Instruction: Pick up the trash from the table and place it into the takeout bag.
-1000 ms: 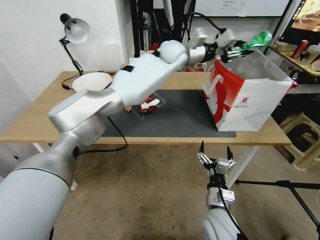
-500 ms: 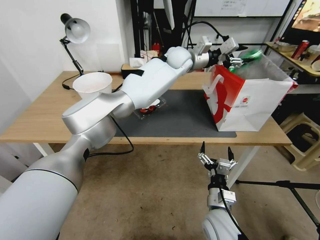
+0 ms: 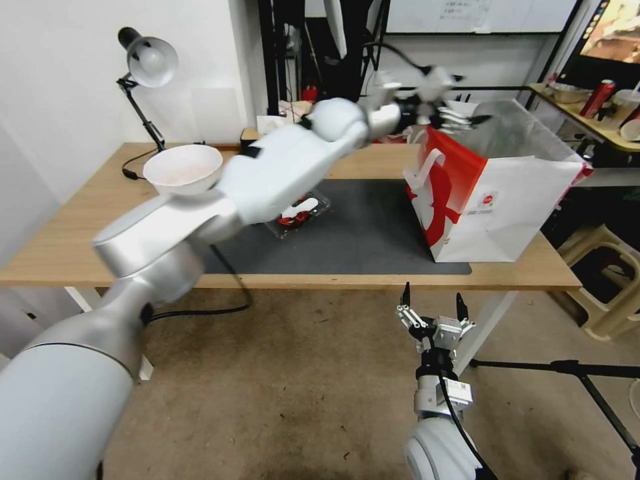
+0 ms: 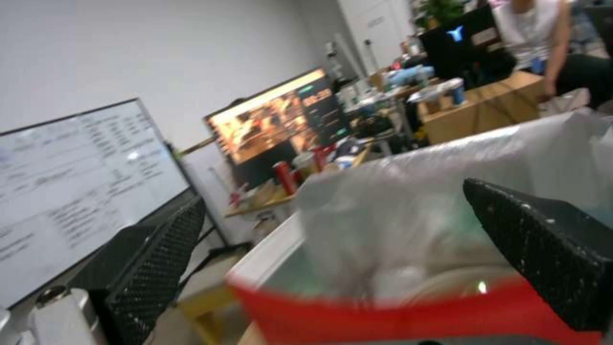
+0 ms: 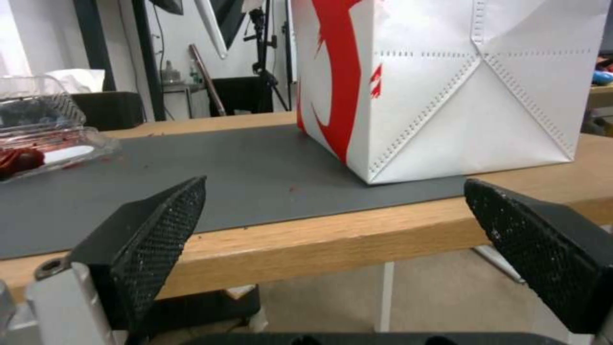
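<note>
At the bottom centre of the head view, the right gripper (image 3: 432, 308) hangs below the table (image 3: 80, 240) edge, its fingers spread wide and empty. Above it, on the dark grey mat (image 3: 373, 233), a clear clamshell tray (image 3: 298, 212) with red scraps lies left of centre, and a white bowl (image 3: 183, 169) sits further left. The takeout bag (image 3: 493, 200) stands at right, mouth open. At the upper centre, the left gripper (image 3: 460, 115) hovers at the bag's rim, fingers apart, holding nothing. In the left wrist view, pale trash (image 4: 409, 282) lies blurred inside the bag.
</note>
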`<state>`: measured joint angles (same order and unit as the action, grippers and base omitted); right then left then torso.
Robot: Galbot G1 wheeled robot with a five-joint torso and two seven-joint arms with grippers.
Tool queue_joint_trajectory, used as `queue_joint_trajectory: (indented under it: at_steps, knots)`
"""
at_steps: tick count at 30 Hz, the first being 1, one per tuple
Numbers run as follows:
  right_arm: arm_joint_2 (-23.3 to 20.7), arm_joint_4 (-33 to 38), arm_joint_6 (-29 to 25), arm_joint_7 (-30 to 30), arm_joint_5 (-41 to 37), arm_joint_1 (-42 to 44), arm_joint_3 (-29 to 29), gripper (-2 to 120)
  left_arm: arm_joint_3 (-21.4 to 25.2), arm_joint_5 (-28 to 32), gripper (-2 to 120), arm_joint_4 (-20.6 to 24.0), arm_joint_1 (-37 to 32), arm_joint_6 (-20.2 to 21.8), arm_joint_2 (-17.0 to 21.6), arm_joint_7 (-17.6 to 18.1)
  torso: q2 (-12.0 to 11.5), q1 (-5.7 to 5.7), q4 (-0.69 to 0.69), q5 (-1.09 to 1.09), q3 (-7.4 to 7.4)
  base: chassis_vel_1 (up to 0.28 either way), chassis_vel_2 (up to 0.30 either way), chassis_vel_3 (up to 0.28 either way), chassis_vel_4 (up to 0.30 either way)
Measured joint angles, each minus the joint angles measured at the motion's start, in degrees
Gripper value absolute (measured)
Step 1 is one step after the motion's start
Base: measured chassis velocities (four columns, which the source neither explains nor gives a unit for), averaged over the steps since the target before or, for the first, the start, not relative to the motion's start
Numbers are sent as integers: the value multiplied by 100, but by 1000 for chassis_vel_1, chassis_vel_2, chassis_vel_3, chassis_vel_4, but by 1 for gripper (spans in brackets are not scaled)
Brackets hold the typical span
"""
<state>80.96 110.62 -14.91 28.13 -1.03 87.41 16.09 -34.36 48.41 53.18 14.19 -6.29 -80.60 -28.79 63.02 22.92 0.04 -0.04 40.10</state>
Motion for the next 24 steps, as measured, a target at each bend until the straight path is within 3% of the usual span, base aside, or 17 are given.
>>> queue_joint_trajectory:
  at_steps: [8, 14, 17, 24]
  knots:
    - [-9, 14, 3, 3, 17, 20, 15, 100, 356, 257, 100, 611, -429, 70, 764, 369, 0, 0, -3, 1, 0, 0, 0, 0, 0]
    - [-12, 7, 15, 3, 20, 3, -6, 100, 556, 459, 100, 1204, -839, 219, 1297, 952, 0, 0, -5, 3, 0, 0, 0, 0, 0]
    - [-15, -12, 25, 3, 24, -7, -21, 100, 747, 559, 100, 1567, -1159, 283, 1638, 1448, 0, 0, -4, 2, 0, 0, 0, 0, 0]
    - [-11, -20, 34, 3, 30, -13, -34, 100, 1005, 603, 100, 1958, -1546, 306, 2122, 1808, 0, 0, -5, 2, 0, 0, 0, 0, 0]
